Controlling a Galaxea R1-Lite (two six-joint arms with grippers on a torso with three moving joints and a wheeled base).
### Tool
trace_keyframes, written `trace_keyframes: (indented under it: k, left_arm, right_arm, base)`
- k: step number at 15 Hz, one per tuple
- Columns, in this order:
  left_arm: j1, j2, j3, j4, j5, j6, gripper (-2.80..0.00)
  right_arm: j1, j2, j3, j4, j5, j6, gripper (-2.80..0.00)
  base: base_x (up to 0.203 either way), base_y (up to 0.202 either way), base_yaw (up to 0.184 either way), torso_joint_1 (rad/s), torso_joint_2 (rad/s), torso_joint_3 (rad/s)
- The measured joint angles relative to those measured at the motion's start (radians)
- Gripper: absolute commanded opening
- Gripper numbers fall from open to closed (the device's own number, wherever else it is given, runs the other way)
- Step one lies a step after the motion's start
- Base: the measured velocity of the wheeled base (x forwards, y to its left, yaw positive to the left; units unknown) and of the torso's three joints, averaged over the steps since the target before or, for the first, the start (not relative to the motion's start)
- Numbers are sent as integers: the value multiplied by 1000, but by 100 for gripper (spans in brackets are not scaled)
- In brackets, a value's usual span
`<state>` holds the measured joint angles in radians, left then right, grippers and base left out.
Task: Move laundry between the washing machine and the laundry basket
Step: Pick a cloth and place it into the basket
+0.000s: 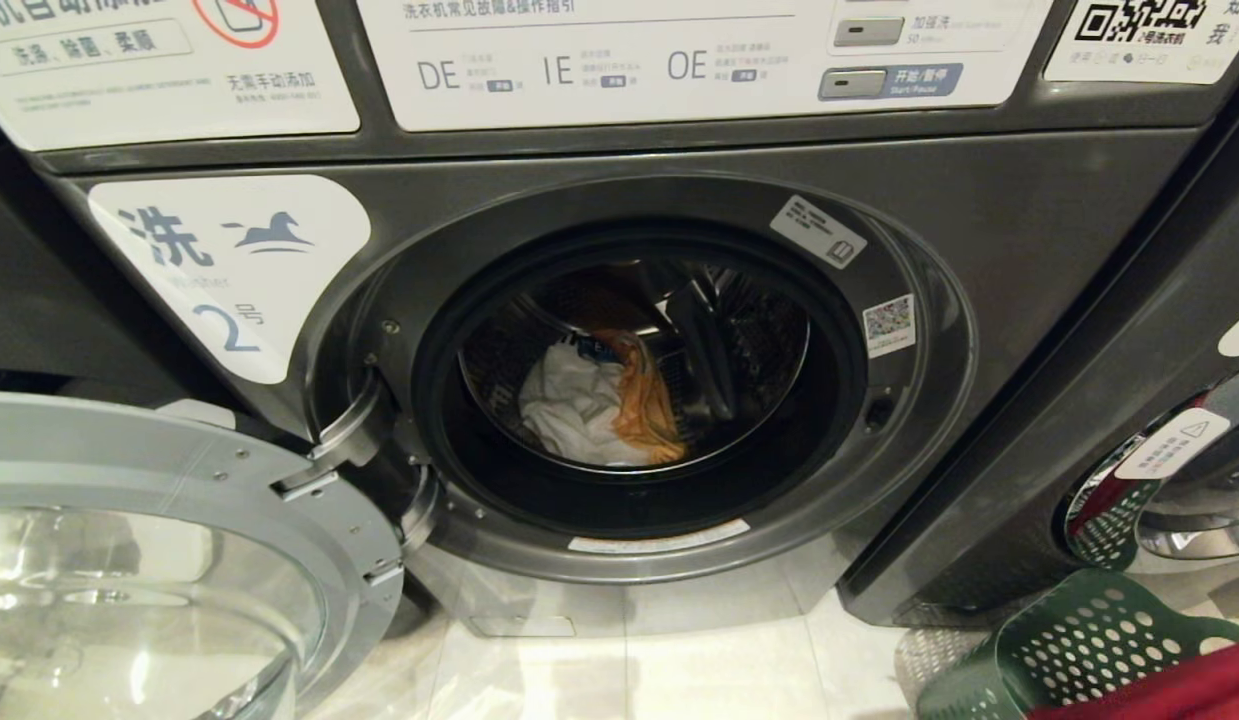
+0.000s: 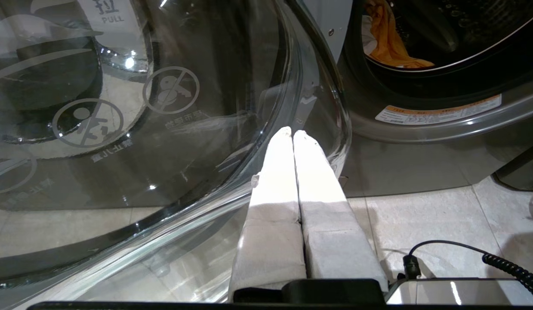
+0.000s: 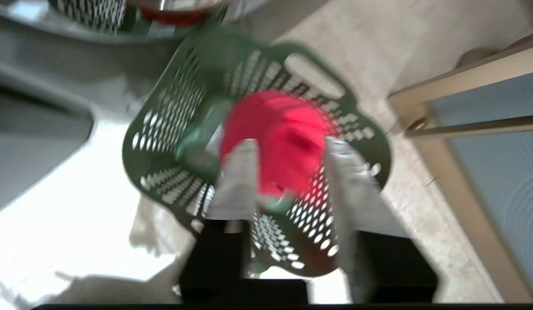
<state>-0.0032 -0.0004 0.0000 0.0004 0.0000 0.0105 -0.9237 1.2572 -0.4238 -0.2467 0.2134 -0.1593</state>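
The grey washing machine [image 1: 979, 230] stands with its round door [image 1: 179, 500] swung open to the left. A white garment [image 1: 569, 400] and an orange garment [image 1: 644, 400] lie in the drum. The green perforated laundry basket [image 1: 1079, 640] sits on the floor at the lower right with a red garment [image 1: 1179, 690] in it. In the right wrist view my right gripper [image 3: 290, 144] hangs open above the basket [image 3: 171, 129], the red garment [image 3: 279, 125] lying below between its fingers. My left gripper [image 2: 293, 132] is shut and empty, parked low beside the glass door [image 2: 120, 129].
A second machine [image 1: 1179, 480] stands to the right, just behind the basket. A pale wooden frame [image 3: 442, 172] borders the floor beside the basket. A black coiled cable [image 2: 507, 267] lies near the left arm. The floor is pale tile.
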Motion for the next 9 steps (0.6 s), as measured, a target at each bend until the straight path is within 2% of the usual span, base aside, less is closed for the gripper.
trace_keyframes:
  k: [3, 5, 7, 9]
  left_arm:
    - [0, 0, 0, 0, 0, 0, -280]
    - [0, 0, 0, 0, 0, 0, -280]
    - [0, 0, 0, 0, 0, 0, -280]
    - [0, 0, 0, 0, 0, 0, -280]
  right_arm:
    - [19, 75, -16, -30, -5, -3, 0]
    - [23, 86, -29, -107, 30, -15, 0]
    - [49, 58, -34, -152, 171, -74, 0]
    - [161, 4, -13, -153, 290, -134, 0]
  base:
    - [0, 0, 0, 0, 0, 0]
    - [0, 0, 0, 0, 0, 0]
    - [0, 0, 0, 0, 0, 0]
    - [0, 0, 0, 0, 0, 0]
